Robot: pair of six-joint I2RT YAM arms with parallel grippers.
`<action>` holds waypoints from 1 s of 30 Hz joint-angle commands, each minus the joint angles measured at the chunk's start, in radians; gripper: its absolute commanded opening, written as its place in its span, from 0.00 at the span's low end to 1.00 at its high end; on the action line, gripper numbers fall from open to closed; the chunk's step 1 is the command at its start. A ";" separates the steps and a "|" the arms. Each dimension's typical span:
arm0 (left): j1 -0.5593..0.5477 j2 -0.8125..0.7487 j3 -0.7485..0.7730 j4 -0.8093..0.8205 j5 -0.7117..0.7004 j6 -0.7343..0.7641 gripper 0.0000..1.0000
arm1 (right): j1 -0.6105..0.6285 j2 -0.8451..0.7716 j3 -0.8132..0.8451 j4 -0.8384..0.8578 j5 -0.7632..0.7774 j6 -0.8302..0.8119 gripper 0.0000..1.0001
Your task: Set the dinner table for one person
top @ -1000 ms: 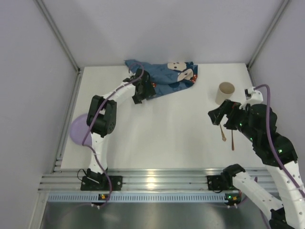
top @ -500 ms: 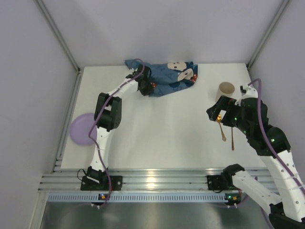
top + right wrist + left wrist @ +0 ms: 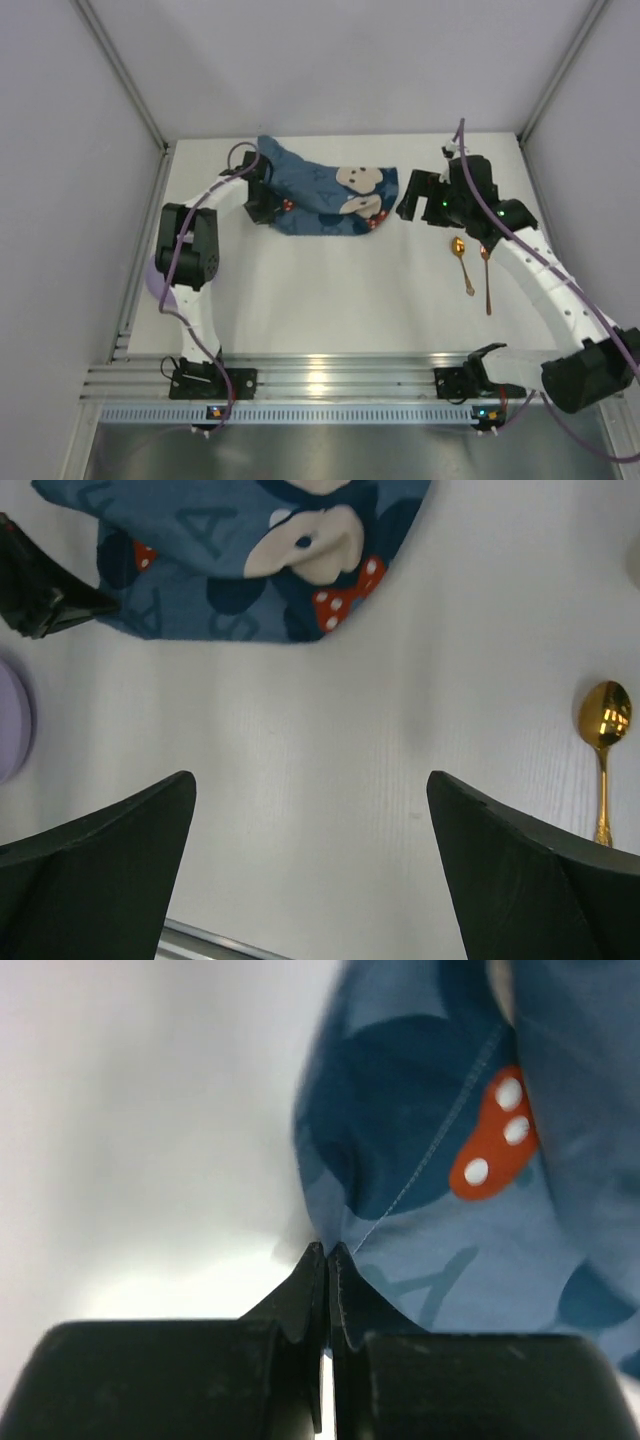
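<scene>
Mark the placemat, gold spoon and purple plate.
placemat [image 3: 312, 193], top external view, on the blue cloth near its middle.
gold spoon [image 3: 604, 712], right wrist view, on its bowl.
purple plate [image 3: 10, 720], right wrist view, on its visible edge.

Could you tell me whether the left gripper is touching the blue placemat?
Touching: the left wrist view shows the left gripper shut, pinching the edge of the blue placemat.
</scene>
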 commanded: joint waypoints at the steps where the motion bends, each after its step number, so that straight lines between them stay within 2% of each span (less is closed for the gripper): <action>1: 0.067 -0.209 -0.153 -0.111 -0.072 0.098 0.00 | 0.003 0.126 0.053 0.160 -0.119 -0.020 1.00; 6: 0.067 -0.360 -0.349 -0.151 -0.081 0.131 0.00 | 0.000 0.350 0.077 0.314 -0.199 0.011 1.00; 12: 0.066 -0.429 -0.455 -0.160 -0.062 0.126 0.00 | 0.004 0.610 0.161 0.370 -0.303 0.052 1.00; 20: 0.066 -0.455 -0.431 -0.205 -0.073 0.142 0.00 | -0.010 0.767 0.209 0.401 -0.209 0.029 1.00; 30: 0.066 -0.402 -0.339 -0.254 -0.073 0.163 0.00 | -0.016 0.946 0.336 0.405 -0.156 0.040 1.00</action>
